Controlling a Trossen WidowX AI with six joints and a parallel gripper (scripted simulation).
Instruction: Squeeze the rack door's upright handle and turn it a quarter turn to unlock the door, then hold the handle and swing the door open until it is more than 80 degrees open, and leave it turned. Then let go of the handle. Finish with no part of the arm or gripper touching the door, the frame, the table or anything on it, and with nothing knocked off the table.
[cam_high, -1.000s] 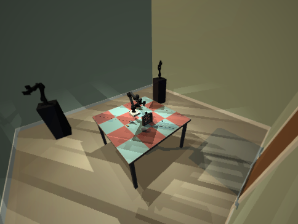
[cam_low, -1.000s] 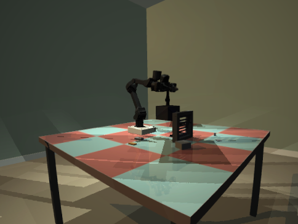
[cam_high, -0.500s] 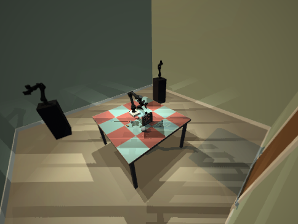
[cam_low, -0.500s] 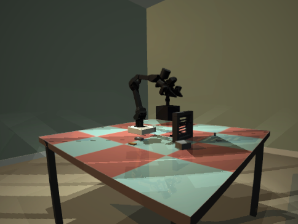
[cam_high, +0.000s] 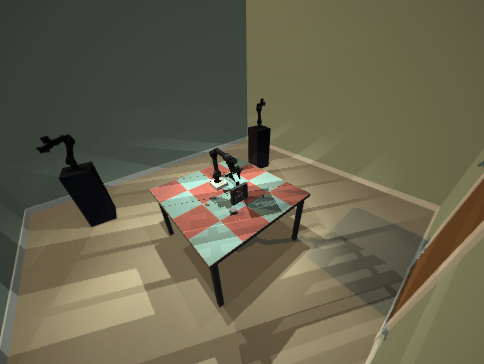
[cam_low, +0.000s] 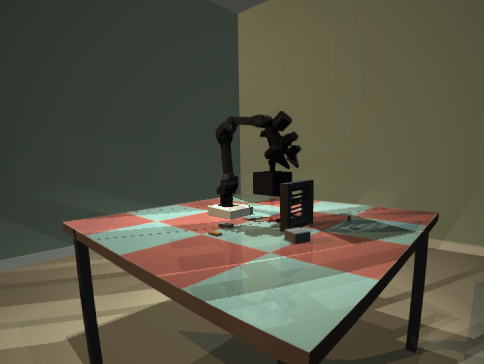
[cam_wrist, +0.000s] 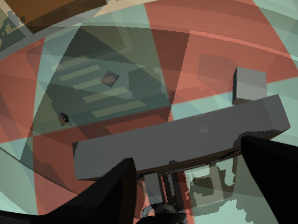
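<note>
The tool (cam_high: 238, 175) (cam_low: 292, 166) (cam_wrist: 189, 156) hangs open — above the upright rack door (cam_high: 239, 193) (cam_low: 285, 207) (cam_wrist: 180, 135).

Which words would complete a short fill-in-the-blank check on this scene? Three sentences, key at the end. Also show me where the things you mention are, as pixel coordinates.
1. The arm's base block (cam_high: 218, 185) (cam_low: 225, 212) is colored ____.
2. The tabletop (cam_high: 210, 250) (cam_low: 295, 310) (cam_wrist: 220, 50) has a ____ pattern in red and pale green.
3. The gripper (cam_high: 238, 176) (cam_low: 294, 167) (cam_wrist: 189, 156) hangs with its fingers pointing ____, above the tabletop.

Missing words: white; checkered; down.
</note>
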